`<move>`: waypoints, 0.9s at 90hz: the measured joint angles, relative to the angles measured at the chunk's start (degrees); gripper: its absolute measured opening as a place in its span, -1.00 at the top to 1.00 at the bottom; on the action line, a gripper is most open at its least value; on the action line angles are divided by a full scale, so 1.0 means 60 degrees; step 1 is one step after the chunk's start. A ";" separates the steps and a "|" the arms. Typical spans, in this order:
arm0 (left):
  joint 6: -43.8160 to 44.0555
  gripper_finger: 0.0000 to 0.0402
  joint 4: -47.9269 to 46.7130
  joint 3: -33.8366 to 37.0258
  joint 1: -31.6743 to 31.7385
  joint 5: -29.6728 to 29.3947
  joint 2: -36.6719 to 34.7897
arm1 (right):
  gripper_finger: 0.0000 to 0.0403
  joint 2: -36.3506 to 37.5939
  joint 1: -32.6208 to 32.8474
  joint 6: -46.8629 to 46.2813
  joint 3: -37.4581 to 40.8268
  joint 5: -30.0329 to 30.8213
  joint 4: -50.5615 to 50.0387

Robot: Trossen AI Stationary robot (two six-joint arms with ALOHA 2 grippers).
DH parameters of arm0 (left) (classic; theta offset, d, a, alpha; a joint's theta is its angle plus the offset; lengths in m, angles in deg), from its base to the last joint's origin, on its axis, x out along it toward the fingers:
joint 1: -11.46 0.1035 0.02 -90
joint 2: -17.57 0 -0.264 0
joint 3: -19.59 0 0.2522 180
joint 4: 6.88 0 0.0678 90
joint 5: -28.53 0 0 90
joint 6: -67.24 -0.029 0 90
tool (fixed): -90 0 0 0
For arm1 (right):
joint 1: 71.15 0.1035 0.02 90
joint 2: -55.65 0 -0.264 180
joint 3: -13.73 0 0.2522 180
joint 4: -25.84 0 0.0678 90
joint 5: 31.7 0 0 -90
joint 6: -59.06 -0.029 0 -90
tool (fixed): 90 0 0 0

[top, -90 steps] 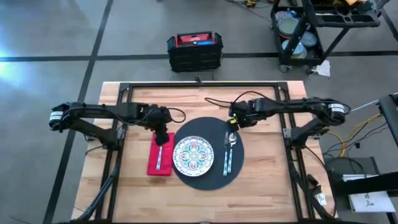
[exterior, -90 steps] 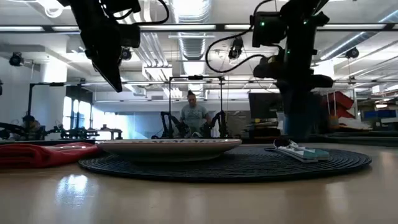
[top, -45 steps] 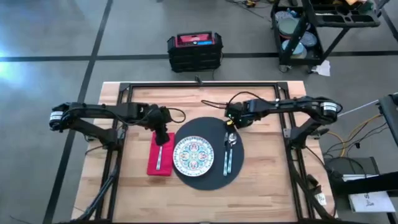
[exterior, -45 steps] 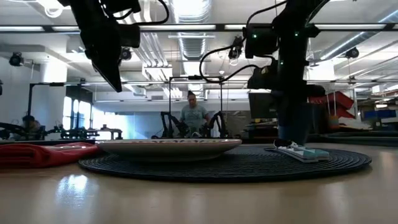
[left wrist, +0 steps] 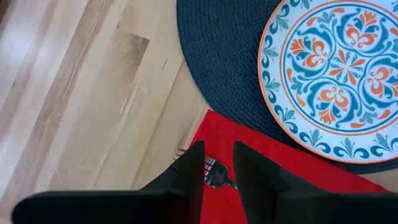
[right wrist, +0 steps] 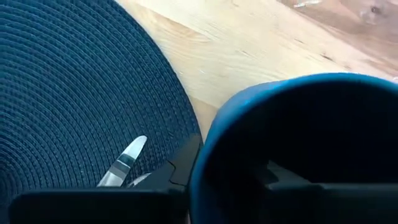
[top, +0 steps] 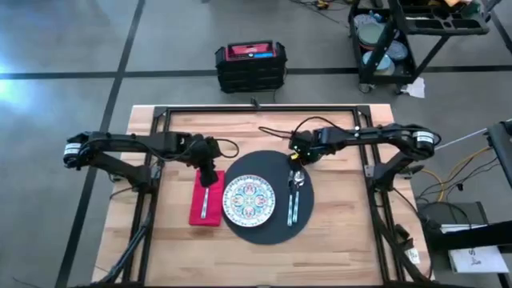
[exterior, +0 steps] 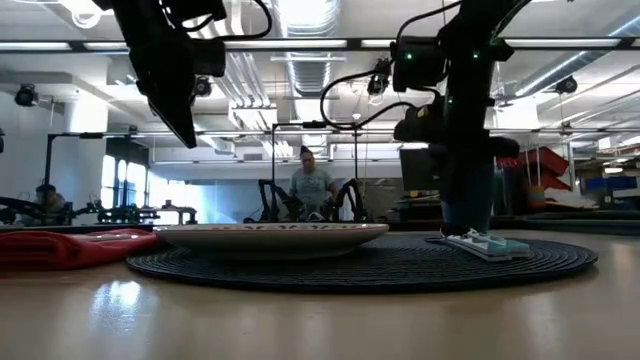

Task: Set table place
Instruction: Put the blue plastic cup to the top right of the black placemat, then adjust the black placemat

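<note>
A round dark mat [top: 268, 222] lies mid-table and bears a patterned plate [top: 249, 199], with a knife [top: 291, 204] and a spoon [top: 298, 182] to its right. Left of the mat a red napkin [top: 196, 210] carries a fork [top: 205, 200]. My right gripper [top: 300, 156] is shut on the blue cup [right wrist: 298, 137] at the mat's far right edge. My left gripper [left wrist: 217, 171] hovers above the fork's tines [left wrist: 214, 177] at the napkin's far end. It stands slightly open and touches nothing. My right gripper holds the cup by its wall at the rim [right wrist: 208, 149], with one finger [right wrist: 273, 177] inside the cup and the other [right wrist: 183, 163] outside. The fingers come from above and point down. The cup [exterior: 468, 200] is upright. Whether its base rests on the mat, I cannot tell.
A black rail frame [top: 256, 110] edges the wooden table [top: 344, 248]. Beyond the far edge, a black case [top: 250, 66] and a cart [top: 400, 40] stand on the floor. In the low view a person [exterior: 313, 190] sits in the room behind.
My right gripper has carried the cup a little toward the table's left and slightly down, to the mat's far right edge. The cup has stayed upright.
</note>
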 joint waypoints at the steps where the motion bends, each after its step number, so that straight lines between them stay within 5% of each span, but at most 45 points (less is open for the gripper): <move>1: 0.0000 0.66 0.0000 0.0000 0.0000 0.0000 0.0000 | 0.66 0.0011 -0.0002 -0.0002 0.0000 0.0004 0.0000; 81: -0.0375 0.70 -0.0018 0.0004 0.0001 0.0000 -0.0222 | 0.51 0.2274 0.0038 0.0453 -0.0921 0.0749 0.0107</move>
